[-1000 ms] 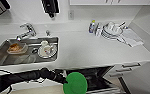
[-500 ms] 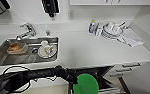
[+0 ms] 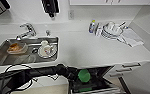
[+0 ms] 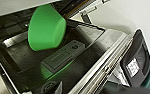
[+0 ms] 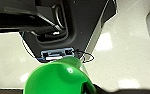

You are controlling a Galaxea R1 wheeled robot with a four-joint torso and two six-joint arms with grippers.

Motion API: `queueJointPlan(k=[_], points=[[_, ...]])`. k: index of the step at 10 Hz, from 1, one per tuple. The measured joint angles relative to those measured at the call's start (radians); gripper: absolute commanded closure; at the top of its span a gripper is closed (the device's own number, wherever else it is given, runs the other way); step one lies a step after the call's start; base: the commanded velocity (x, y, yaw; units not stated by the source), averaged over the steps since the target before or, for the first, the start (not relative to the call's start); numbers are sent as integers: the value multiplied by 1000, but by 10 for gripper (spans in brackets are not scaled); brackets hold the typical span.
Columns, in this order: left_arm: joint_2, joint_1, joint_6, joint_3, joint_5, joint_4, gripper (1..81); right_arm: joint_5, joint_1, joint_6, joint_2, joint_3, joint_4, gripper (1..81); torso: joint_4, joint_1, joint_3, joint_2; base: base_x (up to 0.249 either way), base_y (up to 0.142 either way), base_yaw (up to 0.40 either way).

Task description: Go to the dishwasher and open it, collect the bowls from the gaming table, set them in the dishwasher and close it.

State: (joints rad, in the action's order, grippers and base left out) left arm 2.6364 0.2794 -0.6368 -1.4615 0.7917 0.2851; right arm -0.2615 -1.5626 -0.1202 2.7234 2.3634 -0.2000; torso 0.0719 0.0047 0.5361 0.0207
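Starting at the far left of the head view, a steel sink (image 3: pixel 1 58) is sunk into the white bench (image 3: pixel 91 50), with a tap (image 3: pixel 27 30) behind it. Inside the sink lie an orange-brown item (image 3: pixel 15 47) and, further right, white crockery on a plate (image 3: pixel 46 50). Below the sink, the robot's left arm (image 3: pixel 36 72) comes in from the left edge and stretches rightward along the bench front.

At its end, the left gripper (image 3: pixel 77 75) meets a lime green bowl (image 3: pixel 84 75), which sits over the open dishwasher (image 3: pixel 96 85). In the left wrist view that green bowl (image 4: pixel 46 26) shows its outer side, tilted, above the dark interior of the dishwasher (image 4: pixel 66 65); a green reflection lies on the dark surface beneath it. Whether the left gripper is spread or pinching the bowl, I cannot tell.

The right wrist view looks down on a pale speckled floor (image 5: pixel 131 50), with a second green bowl (image 5: pixel 58 77) seen from its open side, close to the camera. A dark part of the right gripper (image 5: pixel 91 88) touches the rim, but whether it is pressed together on it cannot be told.

Further right on the bench, a small bottle (image 3: pixel 92 26) stands beside a stack of white dishes (image 3: pixel 111 30), with a pale cloth (image 3: pixel 132 37) next to them. Drawer handles (image 3: pixel 123 70) show at the far right below the bench edge.
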Motion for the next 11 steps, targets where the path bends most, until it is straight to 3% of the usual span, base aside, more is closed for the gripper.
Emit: queueJointPlan(k=[2, 4, 7, 8, 11], points=[[-21, 15, 0, 12, -1, 5, 10, -20, 1, 0, -11, -21, 0, 811, 0, 0, 0, 0, 0, 0, 0], [-87, 87, 1, 51, 2, 48, 10, -46, 1, -5, -46, -54, 0, 811, 0, 0, 0, 0, 0, 0, 0], [-160, 277, 1, 73, -1, 151, 10, -111, 17, -9, -172, -169, 0, 811, 0, 0, 0, 0, 0, 0, 0], [-178, 349, 1, 73, -15, 204, 10, -118, 30, -10, -229, -235, 0, 811, 0, 0, 0, 0, 0, 0, 0], [-216, 551, 1, 54, -105, 329, 10, -140, 78, -12, -425, -484, 1, 811, 0, 0, 0, 0, 0, 0, 0]])
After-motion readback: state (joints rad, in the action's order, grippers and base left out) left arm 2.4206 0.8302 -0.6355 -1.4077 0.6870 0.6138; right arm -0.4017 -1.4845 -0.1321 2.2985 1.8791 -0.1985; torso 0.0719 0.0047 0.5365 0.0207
